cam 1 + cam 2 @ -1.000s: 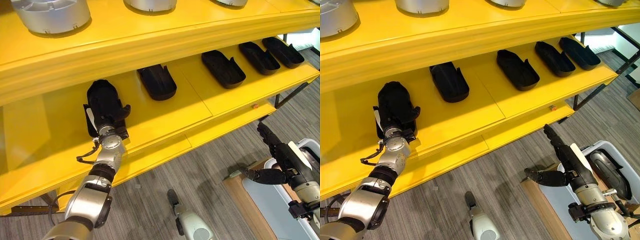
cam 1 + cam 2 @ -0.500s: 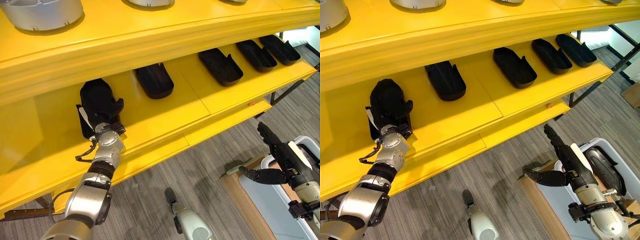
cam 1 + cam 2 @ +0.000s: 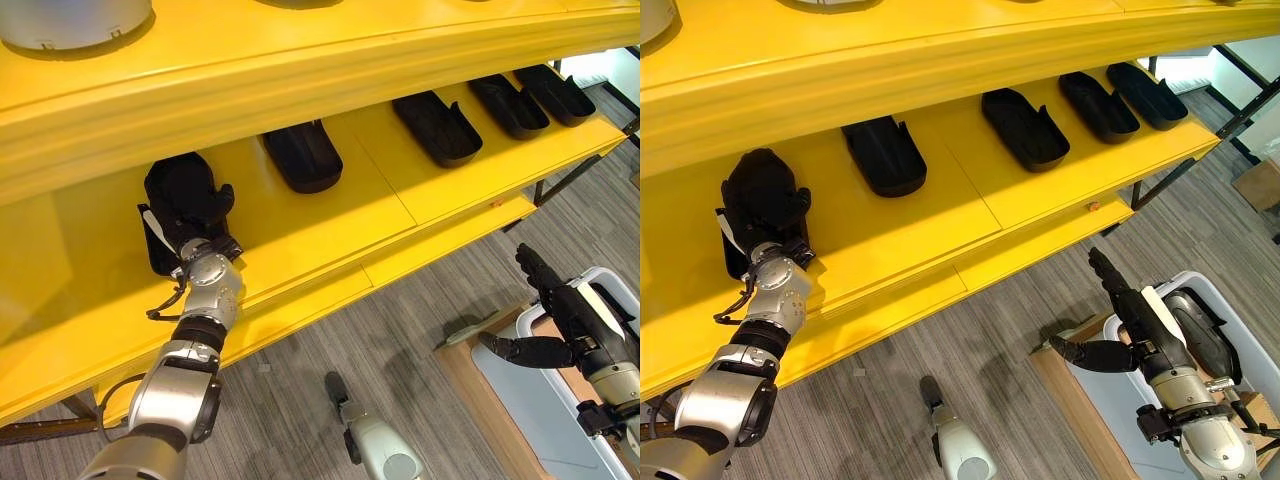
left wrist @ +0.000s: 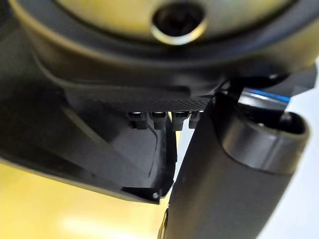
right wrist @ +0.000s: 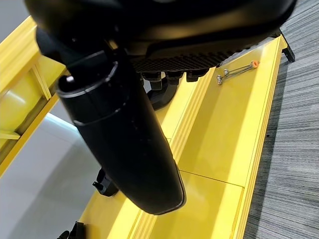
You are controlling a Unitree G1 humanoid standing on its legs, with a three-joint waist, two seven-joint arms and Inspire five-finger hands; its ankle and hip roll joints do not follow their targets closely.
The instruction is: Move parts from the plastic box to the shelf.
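Nearest, low on the right, the right robot hand (image 3: 1140, 325) hangs released, fingers straight and thumb spread, above the plastic box (image 3: 1250, 345), where one black part (image 3: 1200, 335) lies waiting. Farther off on the left, the left robot hand (image 3: 188, 200) reaches onto the yellow shelf (image 3: 330, 235) and lies over another part (image 3: 155, 250) on the shelf board; how its fingers are set on it cannot be told. Beyond, four more parts sit in a row along the shelf, the nearest (image 3: 302, 155) well apart from the hand. If the hand draws back while snagged, it could drag the part toward the shelf's front lip and tip it onto the floor.
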